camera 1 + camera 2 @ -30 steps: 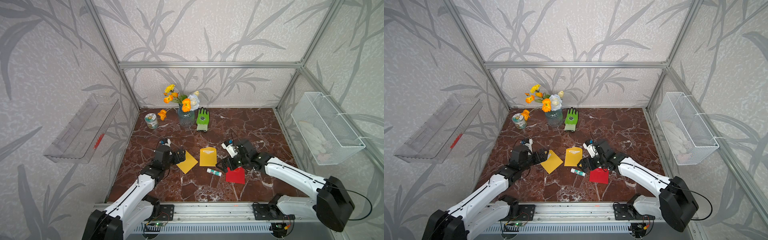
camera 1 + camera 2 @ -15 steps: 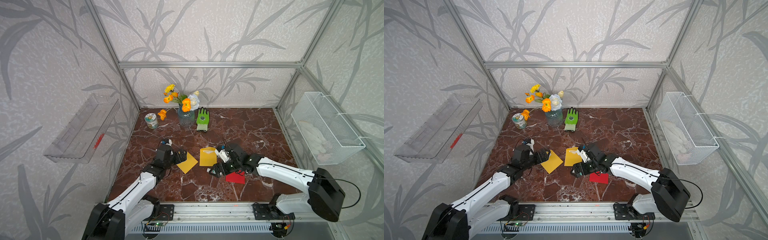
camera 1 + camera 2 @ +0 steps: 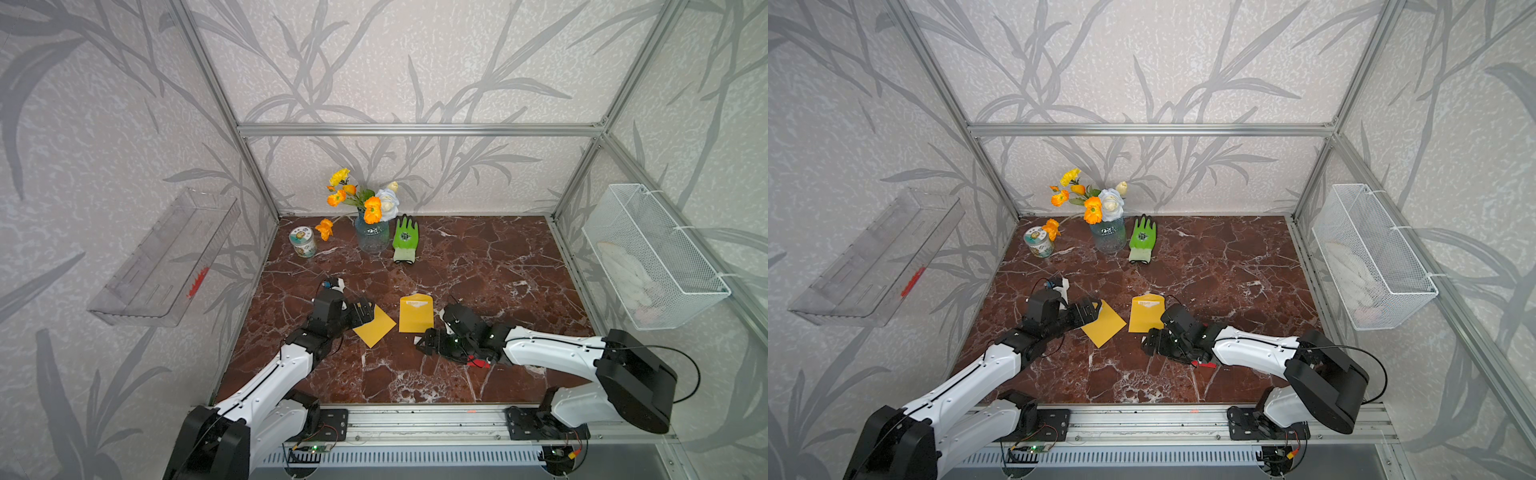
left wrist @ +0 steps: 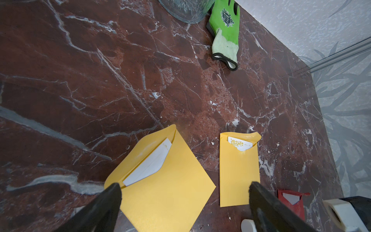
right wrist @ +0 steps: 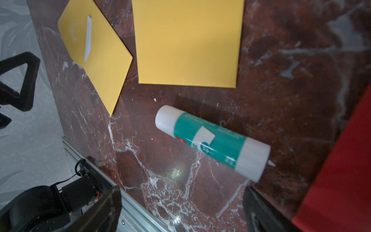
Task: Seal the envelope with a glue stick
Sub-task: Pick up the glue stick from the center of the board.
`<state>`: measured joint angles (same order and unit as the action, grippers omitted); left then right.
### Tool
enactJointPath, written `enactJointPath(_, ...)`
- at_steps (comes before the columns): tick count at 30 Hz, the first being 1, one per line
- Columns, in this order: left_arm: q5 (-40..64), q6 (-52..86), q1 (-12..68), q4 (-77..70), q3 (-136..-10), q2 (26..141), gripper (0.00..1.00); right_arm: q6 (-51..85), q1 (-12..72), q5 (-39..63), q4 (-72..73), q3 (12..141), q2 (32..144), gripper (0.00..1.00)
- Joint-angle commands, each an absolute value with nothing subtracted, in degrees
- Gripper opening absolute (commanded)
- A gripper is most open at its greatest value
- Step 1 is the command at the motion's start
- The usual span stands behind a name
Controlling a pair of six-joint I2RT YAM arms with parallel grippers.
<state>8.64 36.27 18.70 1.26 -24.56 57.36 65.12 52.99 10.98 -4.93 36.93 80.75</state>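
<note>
1. The glue stick (image 5: 212,142) is lying capped on its side on the marble table (image 5: 160,186), just beside the straight-lying yellow envelope (image 5: 186,40).
2. We are hovering the right gripper (image 5: 180,200) over it, jaws spread wide and grasping nothing.
3. We are poising the left gripper (image 4: 184,192), likewise released, above the tilted yellow envelope (image 4: 166,190), whose flap is lying open over a white card.
4. We are judging the task barely begun: pickup, uncapping, gluing and pressing the flap are all remaining.

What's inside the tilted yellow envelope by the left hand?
A white sheet shows in the mouth of the tilted yellow envelope, flap open. The rest of it is covered by the envelope's front.
</note>
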Motion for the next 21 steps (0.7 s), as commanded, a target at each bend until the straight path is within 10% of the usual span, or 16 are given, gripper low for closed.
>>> enactJointPath(1,8.09,37.0,18.9,0.77,-24.28,56.78,0.99,76.9,54.92,1.99,-11.47,41.24,79.98,0.94)
enactJointPath(21,7.2,37.54,18.9,1.06,-21.21,51.87,1.0,106.09,57.39,-1.42,-31.21,57.27,93.7,0.87)
